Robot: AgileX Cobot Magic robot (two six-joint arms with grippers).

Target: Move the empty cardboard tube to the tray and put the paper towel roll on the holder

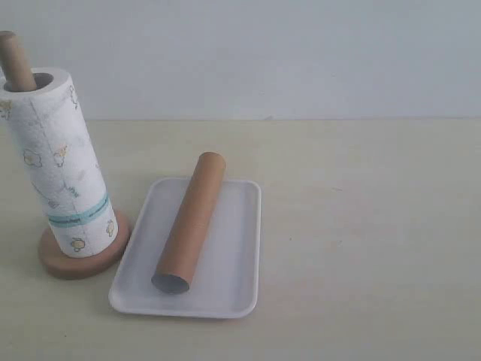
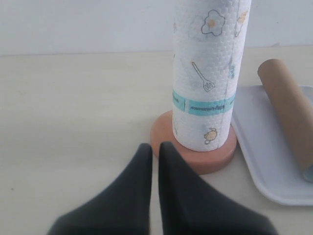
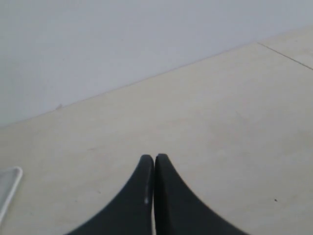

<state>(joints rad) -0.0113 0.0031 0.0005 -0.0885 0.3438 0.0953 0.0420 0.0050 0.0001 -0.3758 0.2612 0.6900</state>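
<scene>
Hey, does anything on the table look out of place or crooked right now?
Nothing is damaged or spilled. The cardboard tube lies in the tray with one end sticking out past its rim. The paper towel roll stands upright on the holder.

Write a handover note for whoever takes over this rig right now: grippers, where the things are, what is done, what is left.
Left gripper: shut, empty, pointing toward the holder's base.
Right gripper: shut, empty, over bare table.
Paper towel roll: upright on the holder, with the pole top showing above its core.
Empty cardboard tube: lying on its side in the tray; one end looks to reach past the rim.
Done: both placements.
Left: nothing apparent; perhaps centre the tube.
</scene>
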